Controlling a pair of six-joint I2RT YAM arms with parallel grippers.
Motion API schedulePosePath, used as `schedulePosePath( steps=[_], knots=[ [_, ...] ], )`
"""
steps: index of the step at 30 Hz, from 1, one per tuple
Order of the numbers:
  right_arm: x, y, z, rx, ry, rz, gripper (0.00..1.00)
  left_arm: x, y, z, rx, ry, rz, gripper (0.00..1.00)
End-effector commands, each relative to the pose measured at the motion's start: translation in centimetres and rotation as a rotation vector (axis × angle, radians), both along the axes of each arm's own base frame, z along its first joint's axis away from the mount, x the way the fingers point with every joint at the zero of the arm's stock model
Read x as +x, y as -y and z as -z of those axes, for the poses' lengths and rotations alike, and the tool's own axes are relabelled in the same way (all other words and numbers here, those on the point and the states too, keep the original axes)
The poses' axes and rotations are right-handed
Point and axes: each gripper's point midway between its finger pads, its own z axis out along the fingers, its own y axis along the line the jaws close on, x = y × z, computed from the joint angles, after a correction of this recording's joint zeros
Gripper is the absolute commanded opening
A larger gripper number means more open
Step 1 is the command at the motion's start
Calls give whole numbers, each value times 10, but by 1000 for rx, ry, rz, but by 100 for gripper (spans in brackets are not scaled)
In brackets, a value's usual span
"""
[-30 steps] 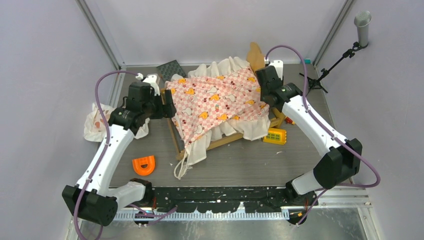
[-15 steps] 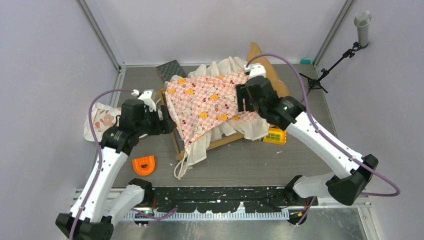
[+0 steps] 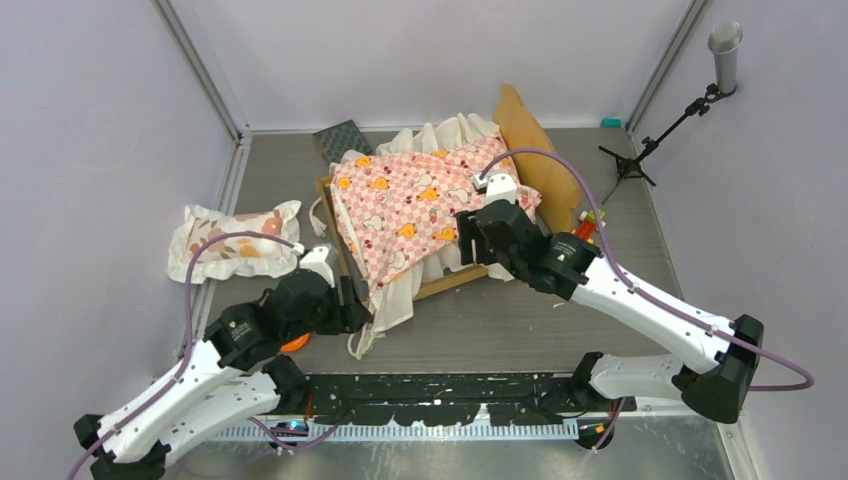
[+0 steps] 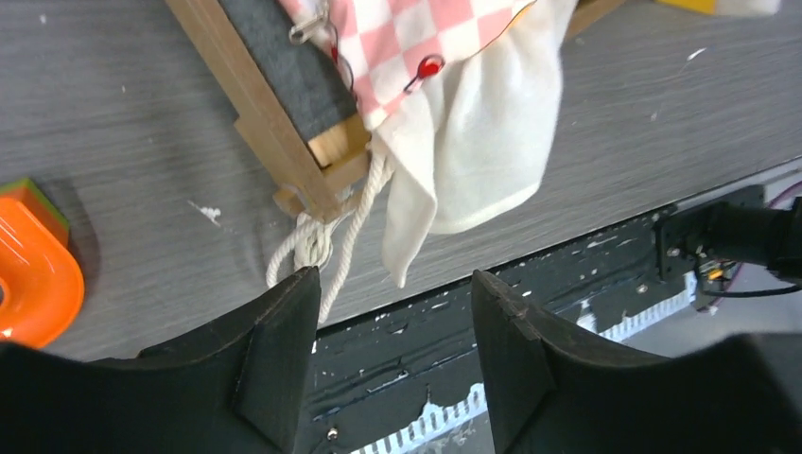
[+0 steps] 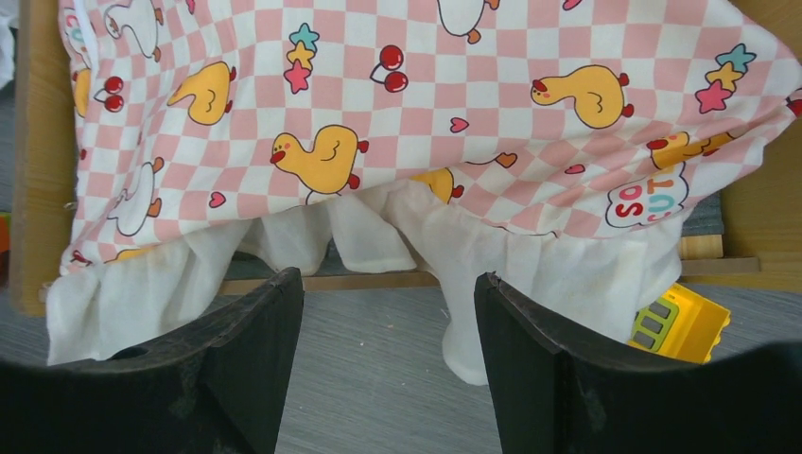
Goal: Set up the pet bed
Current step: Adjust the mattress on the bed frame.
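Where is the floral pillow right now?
In the top view, the floral pillow lies on the left side of the table, clear of the pet bed and not touching its left rail.

Light is bright, even and diffuse, falling from above: on the grey tabletop (image 3: 520, 320) the shadows are soft-edged and stay close under whatever casts them. The pale walls (image 3: 100, 150) carry a faint lilac cast, without glare. The overhead view is sharp throughout, though the corner posts lean outward toward its edges. In the wrist views the tabletop grain and the checkered sheet (image 5: 407, 123) are crisp and its white ruffle is close to washed out, while the black jaws of the left gripper (image 4: 392, 279) and the right gripper (image 5: 386, 279), near the lens, look dim and slightly soft. The orange toy (image 4: 28, 284) throws a short dark shadow beside it.
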Motion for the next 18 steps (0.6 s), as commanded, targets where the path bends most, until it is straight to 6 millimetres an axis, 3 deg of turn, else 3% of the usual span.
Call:
schedulePosePath(
  steps=[1, 9, 18],
  knots=[
    [-2, -2, -30, 146, 65, 30, 71, -1, -2, 27, 83, -32, -112, 60],
    [-10, 5, -24, 166, 50, 34, 71, -18, 6, 54, 277, 25, -120, 59],
    [-16, 2, -29, 162, 34, -8, 70, -16, 11, 82, 405, 47, -123, 55]
  ],
)
